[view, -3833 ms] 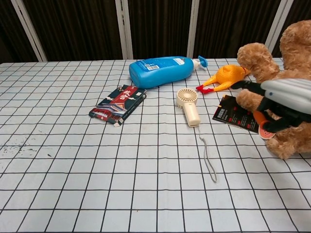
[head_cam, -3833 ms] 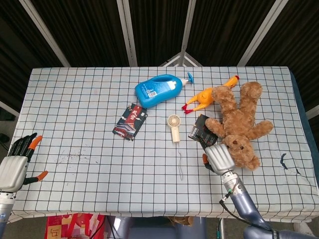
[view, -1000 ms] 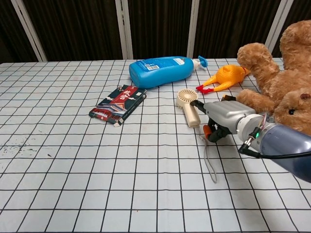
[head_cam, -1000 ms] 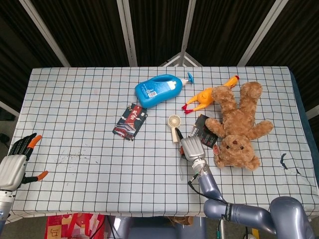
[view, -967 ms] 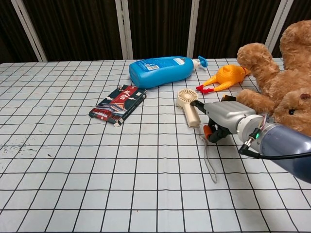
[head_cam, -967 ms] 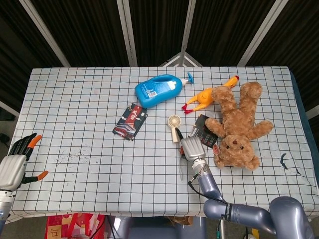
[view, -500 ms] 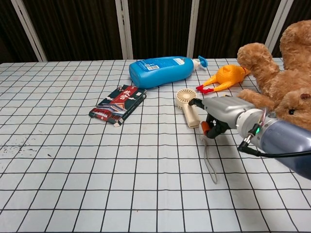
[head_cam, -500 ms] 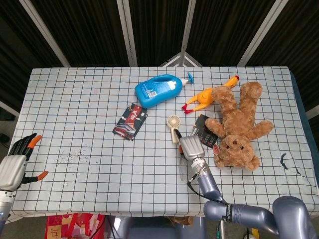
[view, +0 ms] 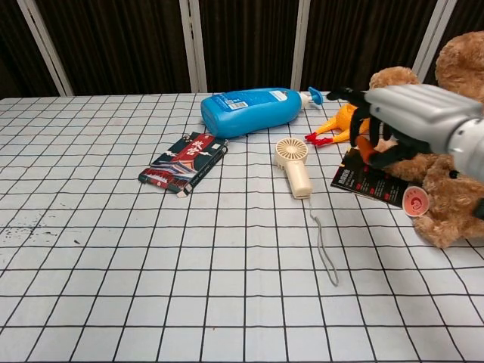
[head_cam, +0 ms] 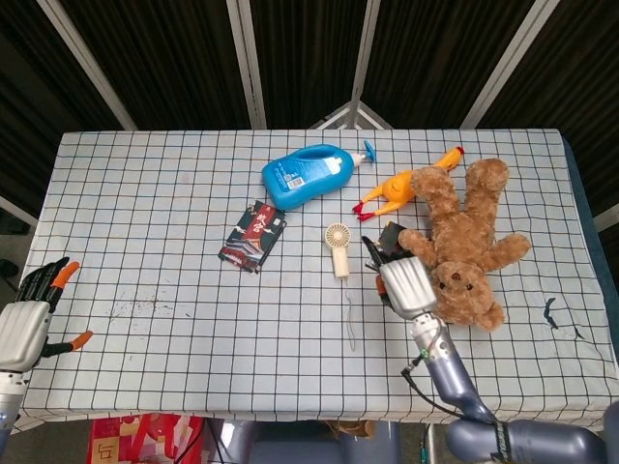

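Teddy bear (head_cam: 464,246) and black card (view: 368,181) beside right hand (view: 401,121).

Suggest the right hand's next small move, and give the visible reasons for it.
Probably lower the right hand toward the black and red card packet. In the chest view the hand hovers above it, fingers spread and holding nothing, with the brown plush teddy bear close beside, so a short, straight descent seems safest.

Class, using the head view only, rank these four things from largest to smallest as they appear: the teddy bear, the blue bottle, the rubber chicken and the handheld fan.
1. Teddy bear, clearly the largest.
2. Blue bottle.
3. Rubber chicken.
4. Handheld fan, leaving out its strap.
Chicken and fan differ clearly in length; the chicken appears about twice as long.
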Tool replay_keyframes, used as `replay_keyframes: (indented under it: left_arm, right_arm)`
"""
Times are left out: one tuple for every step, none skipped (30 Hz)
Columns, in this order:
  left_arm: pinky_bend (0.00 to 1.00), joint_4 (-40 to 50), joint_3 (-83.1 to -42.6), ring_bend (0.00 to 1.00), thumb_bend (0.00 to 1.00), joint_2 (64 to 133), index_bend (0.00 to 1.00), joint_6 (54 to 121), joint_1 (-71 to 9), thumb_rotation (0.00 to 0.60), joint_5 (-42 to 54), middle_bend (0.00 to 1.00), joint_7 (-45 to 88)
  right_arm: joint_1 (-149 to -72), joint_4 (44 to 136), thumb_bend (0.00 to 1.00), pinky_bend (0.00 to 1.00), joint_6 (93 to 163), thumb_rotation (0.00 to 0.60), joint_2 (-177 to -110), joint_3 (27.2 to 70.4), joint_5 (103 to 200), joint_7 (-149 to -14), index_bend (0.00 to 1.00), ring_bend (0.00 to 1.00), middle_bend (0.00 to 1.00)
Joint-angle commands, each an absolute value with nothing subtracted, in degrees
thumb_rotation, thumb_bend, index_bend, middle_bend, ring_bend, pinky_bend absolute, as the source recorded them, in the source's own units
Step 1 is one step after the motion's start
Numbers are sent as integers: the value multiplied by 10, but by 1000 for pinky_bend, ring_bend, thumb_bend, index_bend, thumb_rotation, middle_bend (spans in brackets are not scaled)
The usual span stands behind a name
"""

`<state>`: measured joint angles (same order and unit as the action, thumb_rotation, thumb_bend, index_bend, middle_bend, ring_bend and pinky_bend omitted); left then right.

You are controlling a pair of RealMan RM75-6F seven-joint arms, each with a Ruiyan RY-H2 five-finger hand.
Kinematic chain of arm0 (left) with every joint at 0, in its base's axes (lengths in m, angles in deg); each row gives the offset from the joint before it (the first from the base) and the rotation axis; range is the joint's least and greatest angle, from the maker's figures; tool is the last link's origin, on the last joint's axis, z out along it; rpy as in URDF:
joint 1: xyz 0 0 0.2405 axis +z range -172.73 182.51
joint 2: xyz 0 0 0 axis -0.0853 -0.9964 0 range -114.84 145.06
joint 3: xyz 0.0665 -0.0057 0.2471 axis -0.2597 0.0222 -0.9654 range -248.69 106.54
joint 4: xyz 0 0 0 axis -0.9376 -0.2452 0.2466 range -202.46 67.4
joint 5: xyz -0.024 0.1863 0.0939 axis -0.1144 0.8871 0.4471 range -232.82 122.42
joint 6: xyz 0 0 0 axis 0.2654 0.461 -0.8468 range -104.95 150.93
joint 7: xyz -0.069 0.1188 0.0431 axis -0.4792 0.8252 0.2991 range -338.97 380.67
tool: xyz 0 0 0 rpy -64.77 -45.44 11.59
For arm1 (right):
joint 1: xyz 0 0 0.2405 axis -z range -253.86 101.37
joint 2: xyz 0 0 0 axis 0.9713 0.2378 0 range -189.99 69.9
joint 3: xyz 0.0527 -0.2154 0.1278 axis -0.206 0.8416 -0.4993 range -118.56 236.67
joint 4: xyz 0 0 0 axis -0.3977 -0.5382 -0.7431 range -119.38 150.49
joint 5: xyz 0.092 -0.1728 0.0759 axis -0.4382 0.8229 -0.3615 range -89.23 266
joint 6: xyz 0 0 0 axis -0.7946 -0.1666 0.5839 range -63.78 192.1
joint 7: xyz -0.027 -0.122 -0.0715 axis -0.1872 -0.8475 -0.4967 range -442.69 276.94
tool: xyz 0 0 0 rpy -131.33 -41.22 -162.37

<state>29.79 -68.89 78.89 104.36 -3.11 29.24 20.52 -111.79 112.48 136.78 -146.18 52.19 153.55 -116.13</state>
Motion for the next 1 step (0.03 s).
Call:
replay_keyframes:
  left_arm:
    - [0, 293, -689, 0, 102, 794, 0, 1054, -29, 600, 301, 0, 212]
  right_arm:
    - [-1047, 1172, 524, 74, 1440, 600, -1377, 601, 1626, -1145, 0, 79, 119]
